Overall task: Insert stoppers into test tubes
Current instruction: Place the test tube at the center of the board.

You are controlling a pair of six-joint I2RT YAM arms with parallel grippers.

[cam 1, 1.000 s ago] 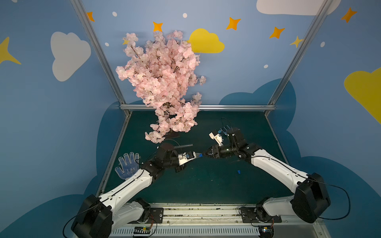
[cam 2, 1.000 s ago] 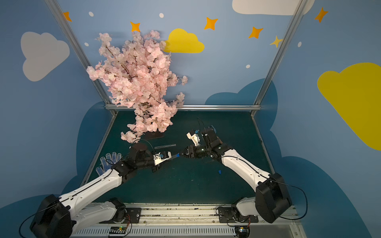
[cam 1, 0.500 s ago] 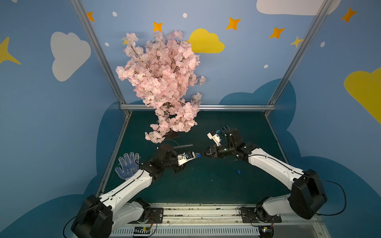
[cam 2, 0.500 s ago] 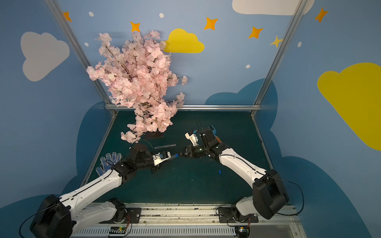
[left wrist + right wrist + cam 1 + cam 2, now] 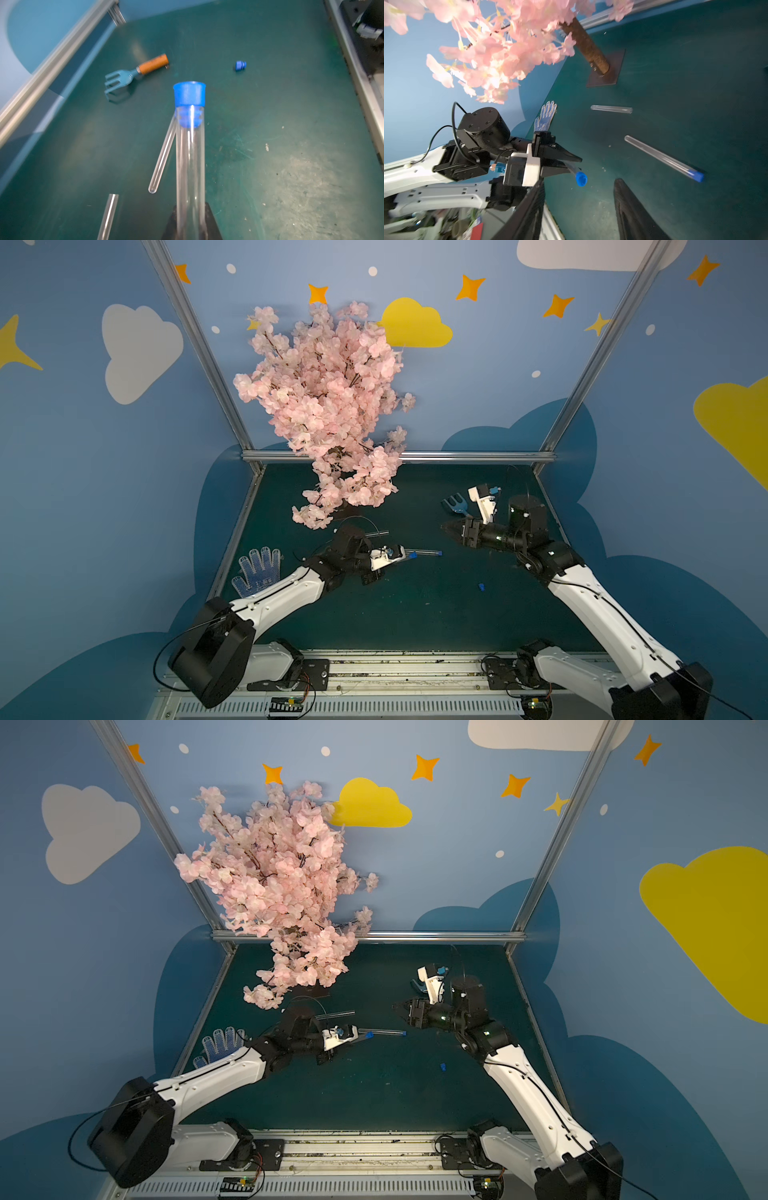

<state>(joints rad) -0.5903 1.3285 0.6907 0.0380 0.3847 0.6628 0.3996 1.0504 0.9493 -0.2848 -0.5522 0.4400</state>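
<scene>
My left gripper (image 5: 392, 559) (image 5: 191, 220) is shut on a clear test tube (image 5: 190, 166), which has a blue stopper (image 5: 189, 95) (image 5: 581, 178) seated in its mouth. My right gripper (image 5: 446, 526) (image 5: 579, 199) stands open and empty, a short way to the right of that stopper. A second tube (image 5: 662, 159) (image 5: 424, 551) lies on the mat with a stopper (image 5: 697, 176) in its end. A bare tube (image 5: 611, 109) (image 5: 336, 1014) lies near the tree. One loose stopper (image 5: 481, 587) (image 5: 240, 65) lies on the mat at front right.
A blue garden fork with an orange handle (image 5: 135, 76) (image 5: 457, 504) lies at the back right, beside the right arm. A dotted glove (image 5: 257, 570) lies at the left edge. The pink blossom tree (image 5: 328, 406) stands on a dark base plate (image 5: 612, 68) at the back.
My right gripper has opened and drawn back to the right, away from the stopper, which stays in the tube's mouth. The left gripper has moved a little to the right with its tube.
</scene>
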